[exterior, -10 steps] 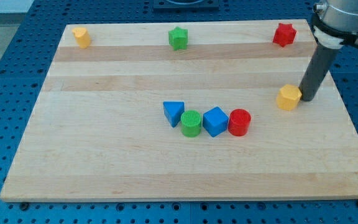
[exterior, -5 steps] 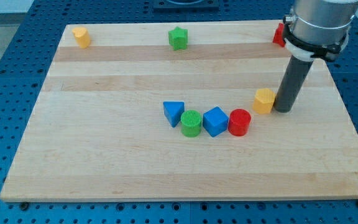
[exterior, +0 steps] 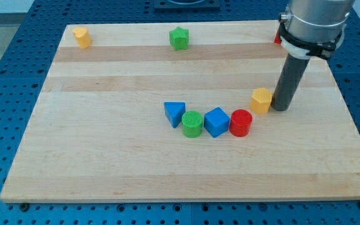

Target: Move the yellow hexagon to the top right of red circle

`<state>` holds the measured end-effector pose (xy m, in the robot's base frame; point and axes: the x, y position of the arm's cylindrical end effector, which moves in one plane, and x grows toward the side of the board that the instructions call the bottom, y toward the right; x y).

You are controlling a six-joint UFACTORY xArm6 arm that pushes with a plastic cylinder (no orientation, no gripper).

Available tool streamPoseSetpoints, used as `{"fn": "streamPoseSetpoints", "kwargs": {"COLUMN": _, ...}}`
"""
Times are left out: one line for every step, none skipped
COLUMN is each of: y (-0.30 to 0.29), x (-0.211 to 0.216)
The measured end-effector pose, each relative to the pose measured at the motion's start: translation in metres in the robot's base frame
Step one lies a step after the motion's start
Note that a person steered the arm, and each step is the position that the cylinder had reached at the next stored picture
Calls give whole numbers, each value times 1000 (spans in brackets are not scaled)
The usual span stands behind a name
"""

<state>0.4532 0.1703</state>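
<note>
The yellow hexagon (exterior: pixel 262 100) lies on the wooden board, just up and right of the red circle (exterior: pixel 240 122), with a small gap between them. My tip (exterior: pixel 280 109) touches the hexagon's right side. The red circle ends a curved row at the board's middle.
The row holds a blue triangle (exterior: pixel 174 114), a green circle (exterior: pixel 192 123) and a blue cube (exterior: pixel 217 122). A second yellow block (exterior: pixel 81 37) sits top left, a green star (exterior: pixel 179 38) top middle. A red block (exterior: pixel 279 37) at top right is mostly hidden behind the arm.
My tip has moved left, pushing the yellow hexagon left from the board's right side to beside the red circle. The arm now covers most of the red block at top right.
</note>
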Motion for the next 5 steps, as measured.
{"fn": "streamPoseSetpoints", "kwargs": {"y": 0, "x": -1}}
{"fn": "streamPoseSetpoints", "kwargs": {"y": 0, "x": -8}}
{"fn": "streamPoseSetpoints", "kwargs": {"y": 0, "x": -11}}
{"fn": "streamPoseSetpoints", "kwargs": {"y": 0, "x": -16}}
{"fn": "streamPoseSetpoints", "kwargs": {"y": 0, "x": -16}}
